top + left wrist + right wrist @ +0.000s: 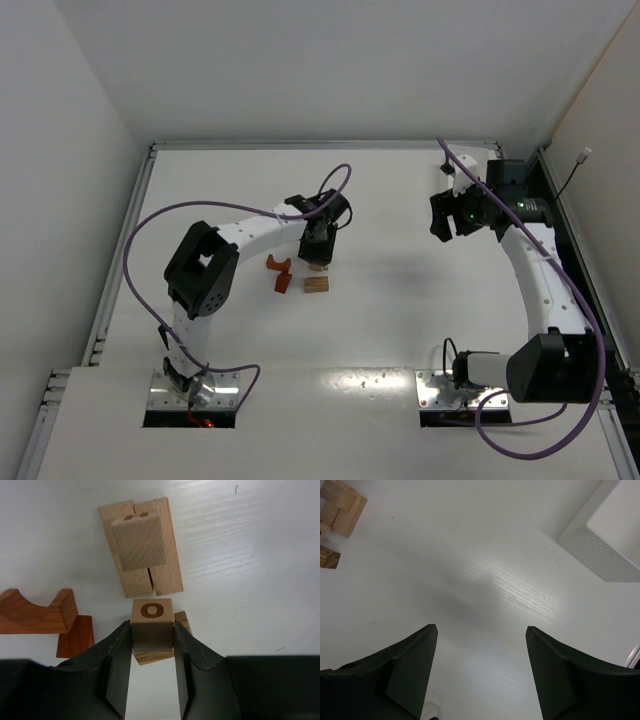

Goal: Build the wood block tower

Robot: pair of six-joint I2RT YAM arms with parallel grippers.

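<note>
Table (400,330) of matte white fills the floor of a plain booth. White walls (300,60) close it in on the left, far and right sides, and a thin metal rail (320,145) runs along its far edge. Soft shadows fall on the surface beneath both arms.

The wood blocks sit left of centre. The left gripper (152,630) is pinching a pale cube (152,617) marked with an O between its dark fingers. Another pale block (155,656) shows just beneath the cube; whether they touch cannot be told. Just beyond lies the tower (140,545), so far two pale planks side by side with a smaller pale block on top. To the left lie a reddish arch (35,612) and, just beside it, a small reddish piece (75,636).

The right gripper (481,630) is at the far right, spread wide over bare table, well apart from the blocks. A white box (605,540) lies beyond it.
</note>
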